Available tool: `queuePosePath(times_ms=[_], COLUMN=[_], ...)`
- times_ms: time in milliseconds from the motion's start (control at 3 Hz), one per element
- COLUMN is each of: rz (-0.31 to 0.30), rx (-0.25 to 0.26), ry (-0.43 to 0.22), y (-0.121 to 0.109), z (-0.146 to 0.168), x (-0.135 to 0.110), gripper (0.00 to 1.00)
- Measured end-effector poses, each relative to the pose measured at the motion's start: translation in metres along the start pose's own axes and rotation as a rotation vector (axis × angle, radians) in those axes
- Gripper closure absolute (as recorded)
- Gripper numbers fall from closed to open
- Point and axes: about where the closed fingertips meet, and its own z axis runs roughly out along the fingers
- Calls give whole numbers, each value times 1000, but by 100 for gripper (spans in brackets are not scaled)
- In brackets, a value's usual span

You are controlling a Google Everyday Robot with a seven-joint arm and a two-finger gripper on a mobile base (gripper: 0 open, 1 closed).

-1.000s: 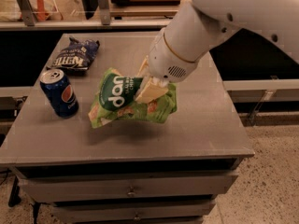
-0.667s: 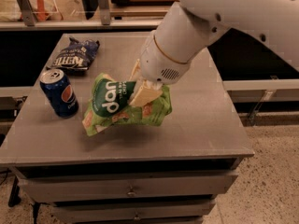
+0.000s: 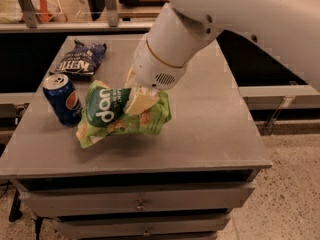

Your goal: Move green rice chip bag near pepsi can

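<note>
The green rice chip bag (image 3: 112, 118) is bright green with a dark round logo in white letters. My gripper (image 3: 137, 100) is shut on its upper right part and holds it tilted, its lower left corner close to the grey table (image 3: 210, 129). The pepsi can (image 3: 62, 99) stands upright at the table's left edge, just left of the bag, with no visible gap between them. My white arm reaches down from the upper right and hides the table's middle.
A dark blue chip bag (image 3: 80, 59) lies at the table's back left corner, behind the can. The table has drawers (image 3: 140, 204) below its front edge. A shelf rail runs behind the table.
My gripper has carried the green bag leftward and a little toward the front, closing the gap to the pepsi can. The can and the blue bag have not moved.
</note>
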Motion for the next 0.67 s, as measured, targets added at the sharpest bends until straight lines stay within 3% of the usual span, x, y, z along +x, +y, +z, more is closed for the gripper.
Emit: queuePosePath(times_ms=[333,667], rz=[30,56], rx=[13,30], ry=[-1,-4], y=[-8,-16], z=[3,4], x=[0,0], gripper=[82,58])
